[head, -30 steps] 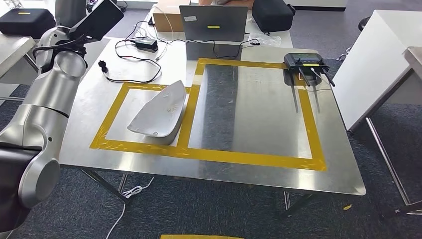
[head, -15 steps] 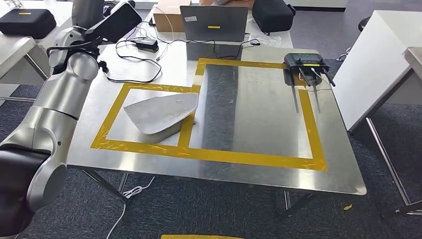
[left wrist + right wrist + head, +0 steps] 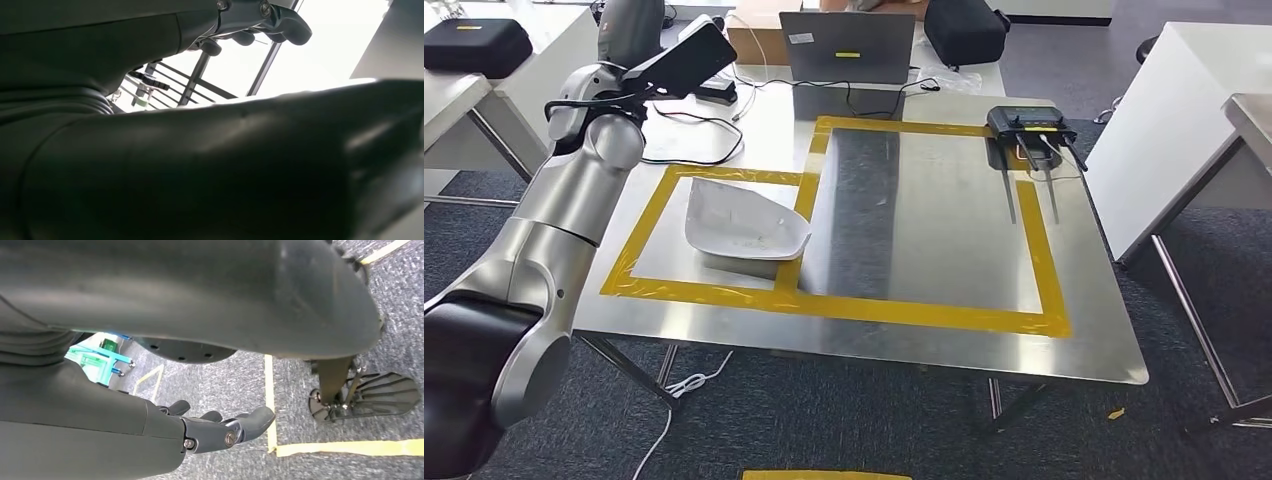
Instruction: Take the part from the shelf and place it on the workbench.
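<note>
The white curved part (image 3: 744,225) lies on the steel workbench (image 3: 924,230), inside the smaller yellow-taped rectangle, with its right edge over the tape strip. No hand touches it. My left arm (image 3: 574,190) is raised at the bench's left side, its dark forearm cover reaching toward the back. In the left wrist view my left hand (image 3: 250,22) shows dark fingers with nothing in them. My right hand (image 3: 220,427) hangs above the grey carpet, fingers stretched out and holding nothing.
A laptop (image 3: 847,47) and a black bag (image 3: 969,30) stand at the bench's far edge, with cables (image 3: 694,120) at the back left. A black device with antennas (image 3: 1027,125) sits at the back right. A white table (image 3: 1184,90) stands to the right.
The part has turned around in the small rectangle. My left arm has moved a little. The view has shifted slightly.
</note>
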